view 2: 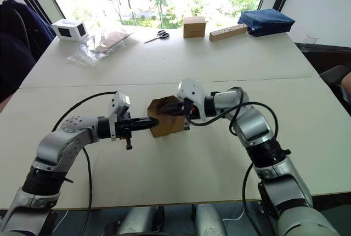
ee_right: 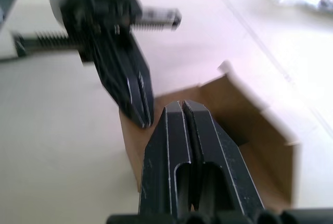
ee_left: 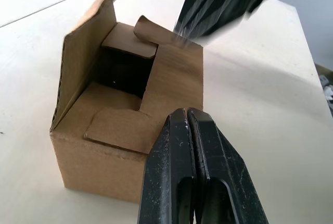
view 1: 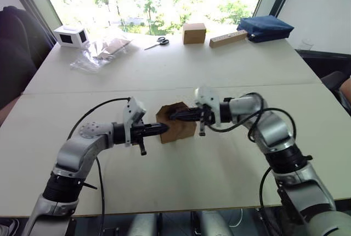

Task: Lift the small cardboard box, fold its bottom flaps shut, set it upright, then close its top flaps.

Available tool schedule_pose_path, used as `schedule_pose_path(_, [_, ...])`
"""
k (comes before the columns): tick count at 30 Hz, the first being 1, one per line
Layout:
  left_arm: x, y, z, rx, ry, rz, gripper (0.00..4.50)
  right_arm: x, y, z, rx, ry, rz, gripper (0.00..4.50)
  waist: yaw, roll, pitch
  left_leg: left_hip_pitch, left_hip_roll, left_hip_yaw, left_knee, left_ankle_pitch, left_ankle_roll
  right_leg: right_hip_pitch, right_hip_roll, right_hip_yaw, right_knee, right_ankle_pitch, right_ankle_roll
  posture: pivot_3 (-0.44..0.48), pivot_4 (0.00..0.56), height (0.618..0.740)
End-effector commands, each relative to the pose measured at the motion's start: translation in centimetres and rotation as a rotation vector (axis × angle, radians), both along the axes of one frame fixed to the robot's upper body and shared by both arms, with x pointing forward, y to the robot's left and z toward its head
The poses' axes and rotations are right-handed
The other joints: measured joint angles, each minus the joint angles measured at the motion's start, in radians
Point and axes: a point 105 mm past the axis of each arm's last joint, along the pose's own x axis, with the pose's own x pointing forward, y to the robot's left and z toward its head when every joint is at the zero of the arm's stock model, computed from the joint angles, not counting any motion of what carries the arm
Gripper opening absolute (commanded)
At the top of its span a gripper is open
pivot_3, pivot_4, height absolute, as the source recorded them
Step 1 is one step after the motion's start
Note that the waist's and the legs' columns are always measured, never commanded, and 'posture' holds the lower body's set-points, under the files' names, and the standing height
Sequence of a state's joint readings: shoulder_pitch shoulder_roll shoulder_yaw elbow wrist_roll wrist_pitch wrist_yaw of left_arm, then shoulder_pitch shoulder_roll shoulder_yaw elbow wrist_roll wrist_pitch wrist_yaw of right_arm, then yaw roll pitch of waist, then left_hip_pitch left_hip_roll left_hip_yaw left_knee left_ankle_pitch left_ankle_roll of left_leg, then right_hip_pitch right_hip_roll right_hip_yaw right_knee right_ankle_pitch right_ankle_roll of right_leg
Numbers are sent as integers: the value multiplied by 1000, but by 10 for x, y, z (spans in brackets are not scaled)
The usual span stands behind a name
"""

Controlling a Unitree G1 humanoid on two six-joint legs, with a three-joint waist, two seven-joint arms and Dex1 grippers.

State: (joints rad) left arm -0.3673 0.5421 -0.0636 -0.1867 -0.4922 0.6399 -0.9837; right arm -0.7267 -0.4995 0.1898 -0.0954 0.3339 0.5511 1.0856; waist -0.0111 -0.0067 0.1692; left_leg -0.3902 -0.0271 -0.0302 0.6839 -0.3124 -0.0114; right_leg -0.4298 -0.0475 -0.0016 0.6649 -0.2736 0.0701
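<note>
The small cardboard box [view 1: 178, 128] stands on the white table [view 1: 219, 170] between my two arms, its opening facing up. Its lid panel [ee_left: 86, 52] stands raised along one side. A small side tab [ee_left: 117, 127] and a wider flap [ee_left: 174, 78] lie folded in over the dark opening. My left gripper [view 1: 164, 128] is shut, and its tips touch the box's left side at the rim. Reaching in from the right, my right gripper [view 1: 174, 116] is also shut, with its tips over the box's top. Neither gripper holds anything.
At the far edge of the table sit a squarer tan box [view 1: 194, 33], a long wooden block [view 1: 228, 38], scissors [view 1: 159, 41], a blue bag [view 1: 265, 27], a white device [view 1: 71, 35] and a clear plastic bag [view 1: 101, 52].
</note>
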Motion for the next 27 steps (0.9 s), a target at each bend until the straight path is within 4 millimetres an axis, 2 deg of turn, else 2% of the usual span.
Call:
schedule_pose_path(1, [3, 3, 4, -13, -23, 8, 27, 14, -4, 44, 103, -88, -39, 0, -3, 0, 0, 0, 0, 0, 0, 0, 0, 0, 0, 0, 0, 0, 0, 0, 150, 740])
schedule_pose_path(4, [4, 3, 6, -24, -26, 12, 27, 38, -2, 32, 13, -139, -125, 0, -2, 0, 0, 1, 0, 0, -1, 0, 0, 0, 0, 0, 0, 0, 0, 0, 150, 740])
schedule_pose_path(7, [5, 5, 7, -28, -28, 16, 27, 57, 6, 7, -127, -177, -170, 0, -3, 0, 0, 1, 0, 1, -1, 0, 0, 0, 0, 0, 0, 0, 0, 0, 150, 740])
schedule_pose_path(12, [4, 7, 9, -26, -32, 21, 27, 55, 17, -7, -184, -166, -111, 0, -3, 0, 0, 0, 0, 1, -1, 4, -7, -1, 0, 0, 0, 0, 0, 0, 150, 740])
schedule_pose_path(16, [4, 10, 8, -21, -30, 26, 27, 45, 16, -18, -225, -139, -58, 0, -2, 0, 0, 0, 0, 1, -1, 4, -6, -1, 0, 0, 0, 0, 0, 0, 150, 740])
schedule_pose_path(22, [3, 15, 7, -14, -23, 30, 27, 30, 13, -23, -225, -106, -19, 0, -2, 0, 0, 0, 0, 1, -1, 3, -6, -1, 0, 0, 0, 0, 0, 0, 150, 740])
schedule_pose_path(25, [3, 18, 12, -30, -24, 45, 27, 28, 11, -31, -228, -94, -35, 0, -3, 0, 0, 0, 0, 1, -1, 3, -5, -1, 0, 0, 0, 0, 0, 0, 150, 740])
schedule_pose_path(27, [6, 20, 23, -75, -33, 69, 27, 29, 11, -31, -224, -94, -48, 0, -3, 0, 0, 0, 0, 1, -1, 3, -6, -1, 0, 0, 0, 0, 0, 0, 150, 740])
